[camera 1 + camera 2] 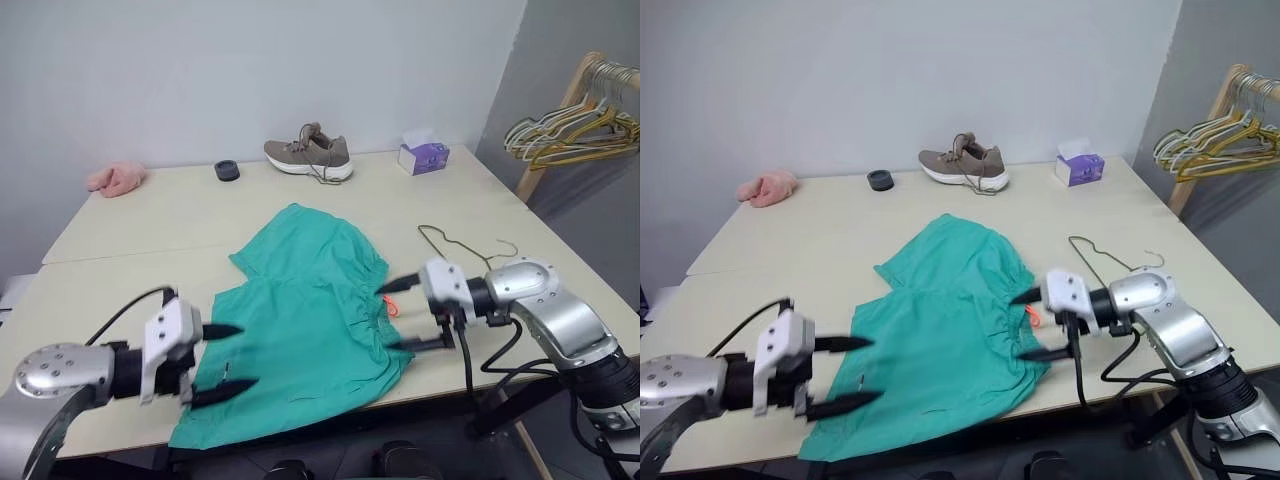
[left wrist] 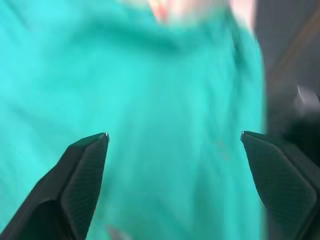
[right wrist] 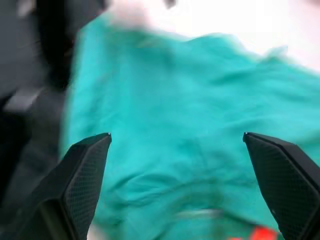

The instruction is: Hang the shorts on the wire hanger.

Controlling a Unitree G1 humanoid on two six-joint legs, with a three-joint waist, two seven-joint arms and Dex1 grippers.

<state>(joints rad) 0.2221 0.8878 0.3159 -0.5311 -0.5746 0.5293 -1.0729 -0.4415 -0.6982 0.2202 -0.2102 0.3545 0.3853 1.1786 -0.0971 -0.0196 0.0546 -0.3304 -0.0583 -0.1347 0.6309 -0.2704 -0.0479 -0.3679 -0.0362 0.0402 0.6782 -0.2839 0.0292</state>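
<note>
The shorts [image 1: 305,320] lie spread flat on the table [image 1: 150,225], toward its near edge, with one leg hem draping slightly over that edge on the robot's left. The cloth is thin and soft, so it should be light, limp and prone to sagging or bunching when lifted; it will not hold a shape and will likely slide off smooth wire unless draped evenly. The gathered waistband, on the robot's right side next to the small orange drawstring [image 1: 389,303], looks like the firmest place to pinch, since the elastic gives a thicker fold for the fingers. The wire hanger [image 1: 462,248] lies flat on the table just beyond the waistband, apart from the cloth; it is thin, probably springy, and hard to pick up flat, so the hook or a corner is the likely hold. The left gripper [image 1: 228,362] hovers over the left part of the shorts with its jaws spread wide and nothing between them. The right gripper [image 1: 400,315] hovers at the waistband side, jaws likewise spread wide and empty. The one container is a purple tissue box [image 1: 423,155] at the far edge, with a white tissue standing out of its top. A shoe [image 1: 308,155] stands at the same far edge.
</note>
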